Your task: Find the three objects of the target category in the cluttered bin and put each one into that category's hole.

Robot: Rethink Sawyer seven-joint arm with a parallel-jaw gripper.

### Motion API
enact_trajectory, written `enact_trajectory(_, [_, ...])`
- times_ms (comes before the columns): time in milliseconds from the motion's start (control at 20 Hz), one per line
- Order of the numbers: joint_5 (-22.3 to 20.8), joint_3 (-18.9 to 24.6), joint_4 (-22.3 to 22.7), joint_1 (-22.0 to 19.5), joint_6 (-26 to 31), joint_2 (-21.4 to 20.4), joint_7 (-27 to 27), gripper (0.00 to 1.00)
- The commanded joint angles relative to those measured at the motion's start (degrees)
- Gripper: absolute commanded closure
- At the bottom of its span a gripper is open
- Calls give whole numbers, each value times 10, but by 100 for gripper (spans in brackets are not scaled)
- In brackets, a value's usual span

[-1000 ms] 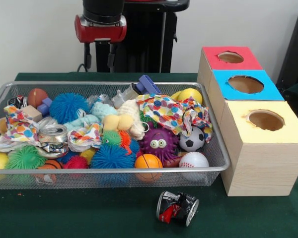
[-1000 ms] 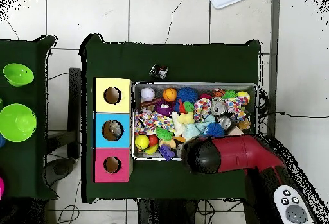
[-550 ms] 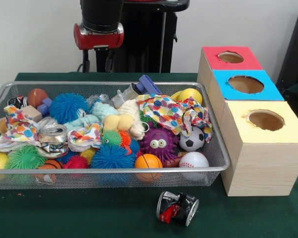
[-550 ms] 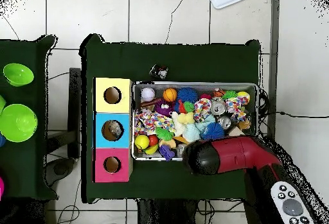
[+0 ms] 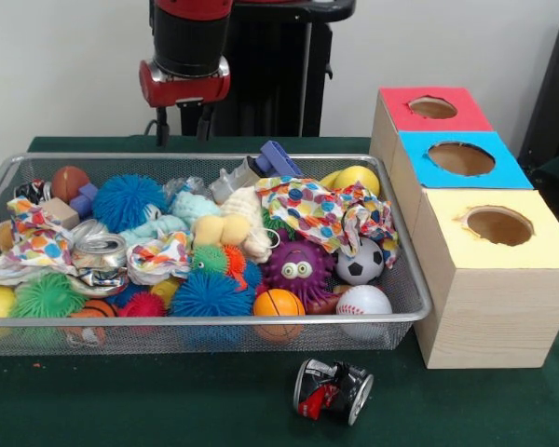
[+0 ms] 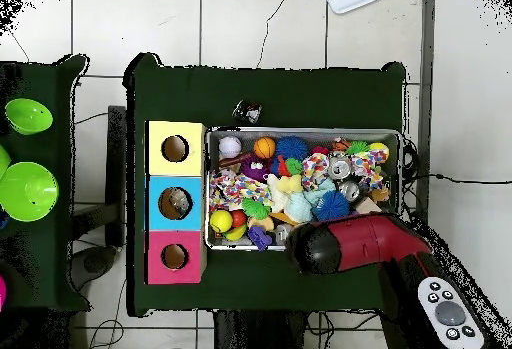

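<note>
Claw (image 5: 181,123) hangs above the bin's (image 5: 402,279) far rim, prongs parted and empty. Crushed can (image 5: 332,390) lies on table (image 5: 121,400).

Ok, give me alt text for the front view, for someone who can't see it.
A wire mesh bin crammed with balls, spiky toys and cans sits beside three boxes with holes: red, blue, yellow. The robot's tool hangs above the bin's far edge; a crushed can lies outside.

One wire bin (image 5: 405,279) of mixed toys, three holed boxes (image 5: 484,251) in red, blue and yellow, and one crushed can (image 5: 332,389) lie before me on my table.
</note>
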Motion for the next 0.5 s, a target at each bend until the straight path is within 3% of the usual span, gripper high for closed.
enact_trajectory(50, [-38, 11, -14, -18, -49, 24, -20, 0])
enact_trajectory(500, [-24, 25, -21, -27, -28, 20, -41, 0])
